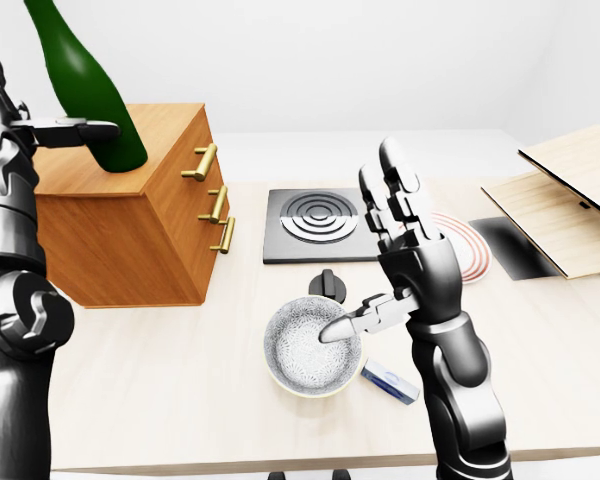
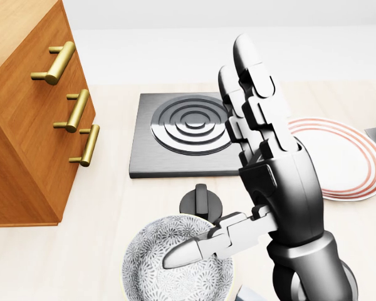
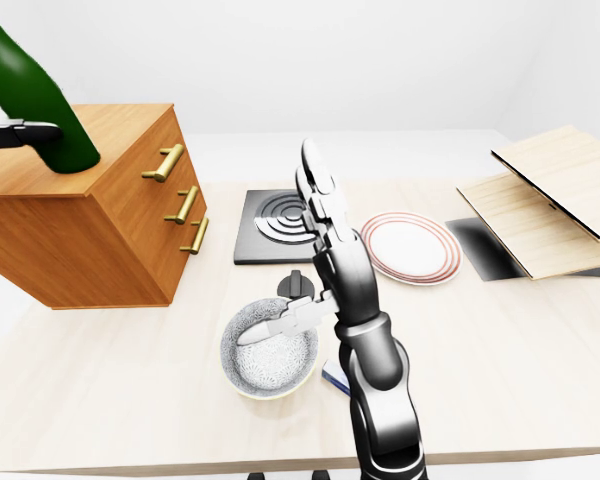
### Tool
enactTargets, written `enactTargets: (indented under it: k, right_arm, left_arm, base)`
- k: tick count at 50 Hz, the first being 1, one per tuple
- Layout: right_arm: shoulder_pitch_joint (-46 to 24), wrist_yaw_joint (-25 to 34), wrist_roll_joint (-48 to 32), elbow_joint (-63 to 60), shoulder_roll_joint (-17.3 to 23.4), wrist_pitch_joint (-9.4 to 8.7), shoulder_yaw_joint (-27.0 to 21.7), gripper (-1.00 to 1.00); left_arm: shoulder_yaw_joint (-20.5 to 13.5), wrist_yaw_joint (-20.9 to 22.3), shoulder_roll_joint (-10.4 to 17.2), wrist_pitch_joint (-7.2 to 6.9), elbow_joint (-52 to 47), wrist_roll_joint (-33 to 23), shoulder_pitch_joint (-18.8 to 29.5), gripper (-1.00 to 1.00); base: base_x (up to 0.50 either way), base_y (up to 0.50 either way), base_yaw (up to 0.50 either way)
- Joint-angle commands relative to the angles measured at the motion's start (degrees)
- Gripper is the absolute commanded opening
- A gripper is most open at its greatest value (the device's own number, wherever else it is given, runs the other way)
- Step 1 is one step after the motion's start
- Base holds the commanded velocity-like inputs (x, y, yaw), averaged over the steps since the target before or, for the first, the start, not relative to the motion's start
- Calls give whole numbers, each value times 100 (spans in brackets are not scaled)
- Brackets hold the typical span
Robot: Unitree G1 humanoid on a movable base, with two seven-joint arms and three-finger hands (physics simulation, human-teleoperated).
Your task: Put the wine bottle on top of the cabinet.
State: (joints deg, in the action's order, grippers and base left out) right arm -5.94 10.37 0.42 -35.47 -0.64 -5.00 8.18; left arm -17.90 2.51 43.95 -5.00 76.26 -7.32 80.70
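The wine bottle [image 1: 88,88] is dark green and stands tilted on top of the wooden cabinet [image 1: 130,230], at the upper left of the left-eye view, with its neck leaning toward the top left corner; no label or writing can be seen on its glass. The left hand [image 1: 55,132] is at the bottom part of the bottle — one finger lies across the glass in the left-eye view, but whether the fingers close fully round it cannot be told from these pictures. The cabinet has three brass handles [image 1: 213,203] on the side that faces the stove plate. The right hand [image 2: 263,169] is raised in the middle of the views with its fingers straight and wide open, and it holds nothing; its thumb points to the left above the patterned bowl [image 1: 310,348]. The bowl rests on the light table [image 1: 180,400], below a small black knob [image 2: 200,202] and the dark stove plate [image 2: 182,135] with round rings. To the right of the stove plate lies a white plate [image 3: 412,247] with red rings, and further right there are wooden boards [image 3: 550,200]. Beside the bowl a small blue and white object [image 1: 388,381] lies flat — any writing on it is too small to read.
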Motion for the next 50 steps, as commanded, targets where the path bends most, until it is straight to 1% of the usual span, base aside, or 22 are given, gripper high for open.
enactTargets:
  k: [1, 4, 5, 7, 10, 12, 14, 15, 18, 20, 22, 23, 25, 26, 27, 30, 31, 33, 35, 38, 40, 50]
  right_arm:
    - [20, -10, -41, 105, -19, 0, 74, 100]
    - [2, -28, -63, 44, -37, 0, 115, 100]
    - [-11, -20, -57, 68, -38, 0, 102, 100]
    - [-10, -15, -68, 107, -32, 0, 96, 100]
    - [-26, -18, -76, 19, -35, 0, 91, 100]
    - [-8, -20, -82, 39, -34, 0, 86, 100]
    - [-8, -27, -95, 22, -36, 0, 104, 100]
    - [7, -31, -100, -1, -39, 0, 115, 100]
    - [2, -39, -101, -32, -39, 0, 95, 100]
    - [0, -37, -98, -28, -33, 0, 73, 100]
    - [13, -40, -98, -30, -31, 0, 70, 100]
    - [38, -44, -100, -18, -29, 0, 71, 100]
    - [72, -47, -95, -2, -31, 0, 80, 100]
    - [99, -49, -98, 48, -28, 0, 82, 100]
    - [107, -54, -99, 21, -29, 0, 87, 100]
    - [147, -58, -88, -53, -15, 0, 57, 100]
    - [147, -62, -84, -66, -14, 0, 52, 100]
    - [158, -84, -93, -110, -13, 0, 62, 100]
    - [196, -103, -94, -174, -8, 0, 58, 100]
    - [227, -117, -61, -197, -2, 0, 16, 100]
    - [236, -137, -56, -197, -4, 0, 27, 100]
    - [281, -184, -35, -155, -7, 0, 83, 100]
  left_arm:
    - [102, 643, 524, 0, -159, -20, 42, 100]
    - [168, 968, 710, 0, -266, 13, 89, 100]
    - [169, 1130, 859, 0, -367, 53, 91, 100]
    - [172, 1281, 993, 0, -462, 147, 64, 100]
    - [167, 1592, 1278, 0, -753, 309, -104, 100]
    - [94, 1884, 1543, 0, -1159, 530, -335, 100]
    - [80, 2055, 1704, 0, -1514, 697, -555, 100]
    - [-38, 2258, 1897, 0, -1976, 900, -809, 100]
    - [-363, 2416, 2200, 0, -3229, 1529, -1711, 100]
    - [-1106, 2542, 2553, 0, -4675, 2288, -3019, 100]
    - [-1698, 2377, 2790, 0, -5461, 2921, -3949, 100]
    - [-2490, 2417, 2901, 0, -6037, 3230, -4759, 100]
    - [-3389, 2421, 2870, 0, -6623, 3545, -5729, 100]
    - [-3940, 2515, 2737, 0, -6952, 3492, -6233, 100]
    - [-4377, 2650, 2638, 0, -7178, 3502, -6541, 100]
    - [-5260, 2878, 2385, 0, -7500, 3283, -7066, 100]
    - [-5382, 2914, 2325, 0, -7531, 3196, -7154, 100]
    - [-5555, 2927, 2167, 0, -7557, 3094, -7253, 100]
    - [-5577, 2750, 1967, 0, -7672, 3058, -7262, 100]
    - [-5555, 2622, 1813, 0, -7886, 3168, -7269, 100]
    - [-5490, 2498, 1870, 0, -8004, 3326, -7173, 100]
    - [-5634, 2329, 2048, 0, -8284, 3794, -7109, 100]
  base:
    - [0, 0, 0]
    - [0, 0, 0]
    - [0, 0, 0]
    - [0, 0, 0]
    - [0, 0, 0]
    - [0, 0, 0]
    - [0, 0, 0]
    - [0, 0, 0]
    - [0, 0, 0]
    - [0, 0, 0]
    - [0, 0, 0]
    - [0, 0, 0]
    - [0, 0, 0]
    - [0, 0, 0]
    - [0, 0, 0]
    - [0, 0, 0]
    - [0, 0, 0]
    - [0, 0, 0]
    - [0, 0, 0]
    - [0, 0, 0]
    - [0, 0, 0]
    - [0, 0, 0]
